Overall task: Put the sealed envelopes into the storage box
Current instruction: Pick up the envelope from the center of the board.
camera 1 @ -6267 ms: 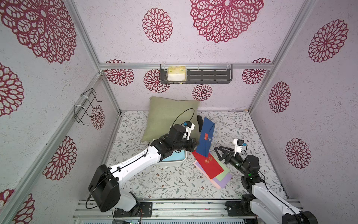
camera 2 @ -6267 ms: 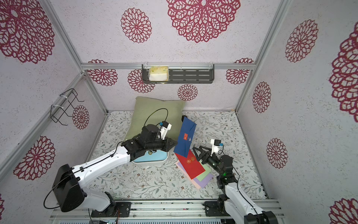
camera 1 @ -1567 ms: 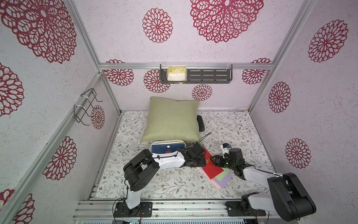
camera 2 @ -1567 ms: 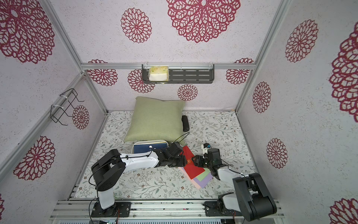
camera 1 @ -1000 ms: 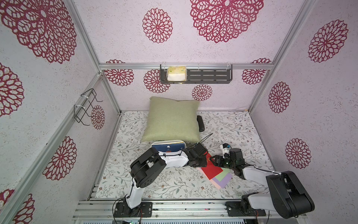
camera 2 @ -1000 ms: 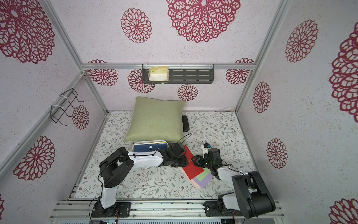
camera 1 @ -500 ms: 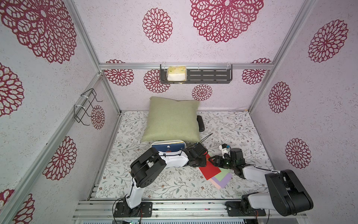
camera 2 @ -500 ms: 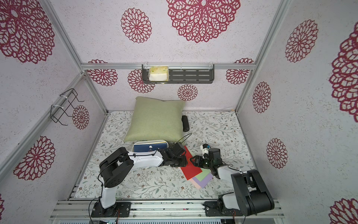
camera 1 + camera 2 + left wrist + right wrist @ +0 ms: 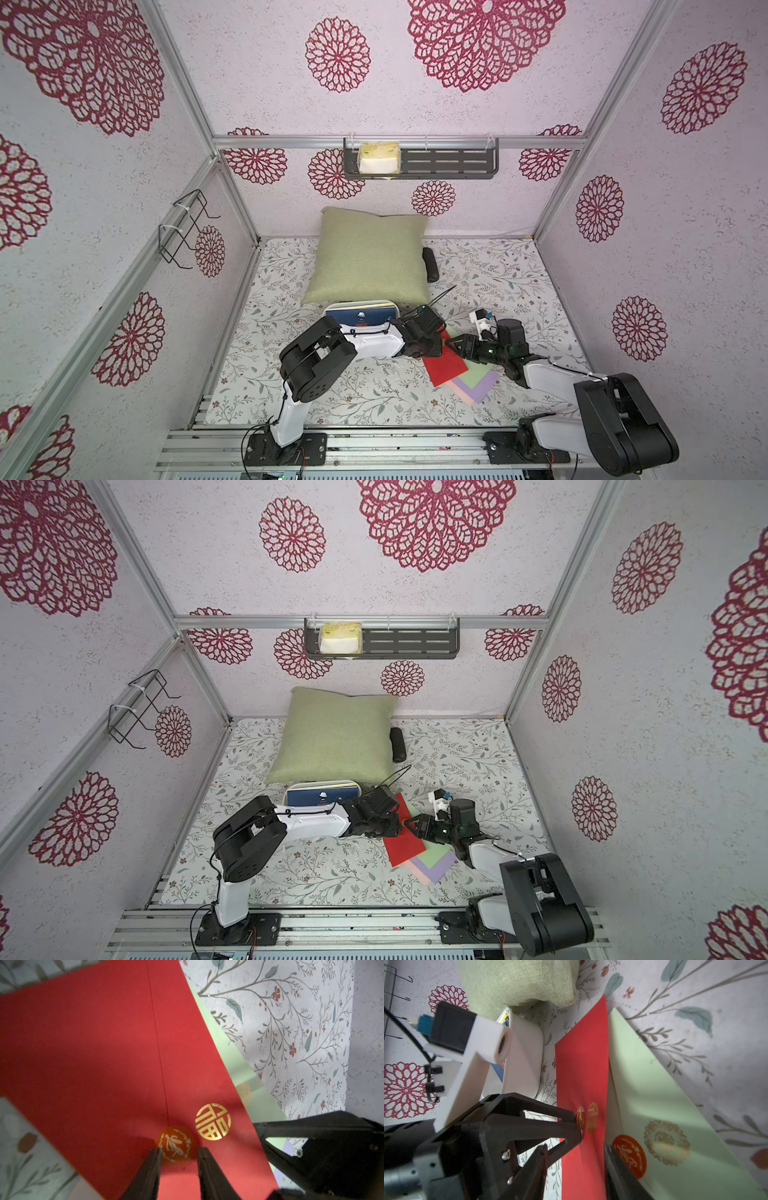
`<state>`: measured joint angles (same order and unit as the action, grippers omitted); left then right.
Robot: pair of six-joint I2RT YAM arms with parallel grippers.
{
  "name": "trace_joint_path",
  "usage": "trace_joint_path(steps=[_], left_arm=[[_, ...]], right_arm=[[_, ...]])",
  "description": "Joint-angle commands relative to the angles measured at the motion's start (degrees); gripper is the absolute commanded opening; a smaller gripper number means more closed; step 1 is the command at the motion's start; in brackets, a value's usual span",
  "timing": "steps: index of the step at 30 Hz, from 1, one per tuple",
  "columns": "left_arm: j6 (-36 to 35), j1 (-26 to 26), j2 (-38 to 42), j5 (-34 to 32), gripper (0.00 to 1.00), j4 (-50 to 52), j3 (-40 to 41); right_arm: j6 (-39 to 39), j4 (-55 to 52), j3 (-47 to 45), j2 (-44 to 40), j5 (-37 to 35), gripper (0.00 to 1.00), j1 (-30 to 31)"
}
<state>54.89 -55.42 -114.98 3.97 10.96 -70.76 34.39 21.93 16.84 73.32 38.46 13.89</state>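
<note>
A red envelope with a gold seal tops a fanned pile of green, lilac and pink sealed envelopes. My left gripper is open, its tips resting on the red envelope on either side of the seal. My right gripper faces it, open, with the red envelope's raised edge between its fingers; one finger lies over the green envelope. The white storage box holds a navy envelope on top.
A green cushion leans just behind the box, with a black cylinder beside it. A dark shelf with a yellow sponge hangs on the back wall. A wire rack sticks out of the left wall.
The navy envelope that my left gripper held earlier now lies in the box, and that arm has come down onto the red envelope. Over the last second my right jaws have narrowed around its edge.
</note>
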Motion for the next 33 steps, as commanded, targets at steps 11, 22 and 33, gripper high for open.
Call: trace_joint_path(steps=[11, 22, 33], left_arm=[[-0.4, -0.2, -0.1, -0.5, 0.34, -2.1, 2.3], [-5.8, -0.2, 16.1, -3.9, 0.63, -0.2, 2.6], [-4.7, 10.8, 45.2, -17.5, 0.74, 10.9, 18.6]], right_arm=[[1.0, 1.4, -0.6, 2.9, 4.3, 0.16, 0.1], [-10.2, -11.4, 3.3, -13.8, -6.7, 0.00, 0.2], [-28.5, -9.8, 12.8, -18.9, -7.4, 0.00, 8.1]])
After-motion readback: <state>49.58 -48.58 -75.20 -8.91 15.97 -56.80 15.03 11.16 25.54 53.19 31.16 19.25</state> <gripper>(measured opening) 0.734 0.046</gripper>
